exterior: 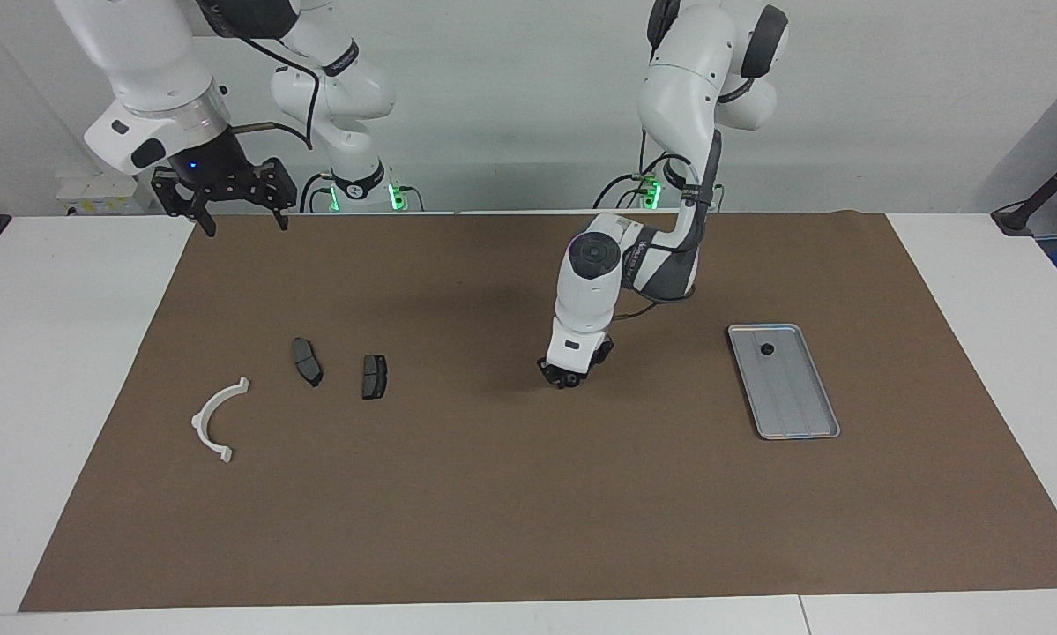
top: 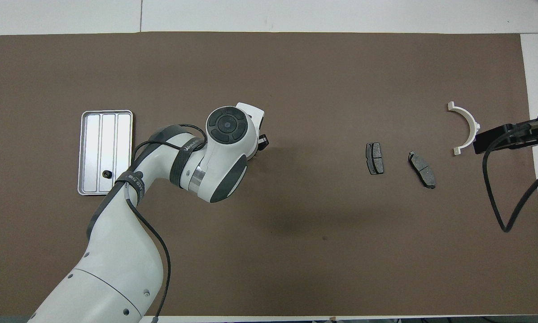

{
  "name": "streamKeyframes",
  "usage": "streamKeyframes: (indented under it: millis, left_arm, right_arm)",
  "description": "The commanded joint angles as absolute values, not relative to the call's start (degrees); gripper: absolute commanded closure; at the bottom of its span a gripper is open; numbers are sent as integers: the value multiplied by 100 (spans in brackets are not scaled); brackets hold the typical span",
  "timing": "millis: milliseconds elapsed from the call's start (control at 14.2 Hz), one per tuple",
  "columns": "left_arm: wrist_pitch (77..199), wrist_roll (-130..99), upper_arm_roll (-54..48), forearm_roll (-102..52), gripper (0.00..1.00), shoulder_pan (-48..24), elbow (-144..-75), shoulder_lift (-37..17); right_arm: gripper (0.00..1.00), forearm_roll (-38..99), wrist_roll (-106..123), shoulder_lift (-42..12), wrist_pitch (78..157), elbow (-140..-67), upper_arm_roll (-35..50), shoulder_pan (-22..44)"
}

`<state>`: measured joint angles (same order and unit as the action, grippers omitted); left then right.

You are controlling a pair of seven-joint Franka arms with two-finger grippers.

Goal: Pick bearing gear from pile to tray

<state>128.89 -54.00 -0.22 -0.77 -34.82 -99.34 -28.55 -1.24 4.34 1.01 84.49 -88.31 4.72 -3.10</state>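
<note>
Left gripper point(exterior: 567, 379) down at the brown mat point(exterior: 528, 529) mid-desk, pointing straight down; whether its fingers are apart, together or clamped on something cannot be told, and no small part shows at its tips.

Right gripper point(exterior: 239, 222) raised over the mat's side edge, at the right arm's end, fingers spread apart, holding nothing.

Tray point(exterior: 810, 423) flat on the mat toward the left arm's end, long axis running away from the robots. One small black round piece point(exterior: 767, 349) lies in it, at the end nearer the robots.

Pile toward the right arm's end: two dark pads point(exterior: 375, 376) side by side, apart; white half-ring bracket point(exterior: 216, 422) farther from the robots, open side facing the desk's middle.
</note>
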Motion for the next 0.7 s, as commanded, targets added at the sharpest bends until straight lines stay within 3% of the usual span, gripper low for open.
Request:
streamKeyframes:
  millis: [0, 141, 282, 634]
  left_arm:
    - [12973, -5528, 18, 44, 69, -3516, -9967, -2883]
    - [12702, -5493, 122, 61, 78, -3516, -9906, -2865]
    - [12604, -5397, 254, 70, 78, -3429, -9896, -2691]
    - [11436, -2951, 237, 9, 78, -1920, -10046, -1750]
  right_arm:
    - [0, -272, 492, 202, 8534, -8921, 483, -343]
    - [0, -334, 492, 202, 8648, -8930, 483, -351]
    - [0, -334, 483, 202, 8631, -8930, 483, -360]
    - [0, -220, 169, 211, 8587, -8930, 492, -396]
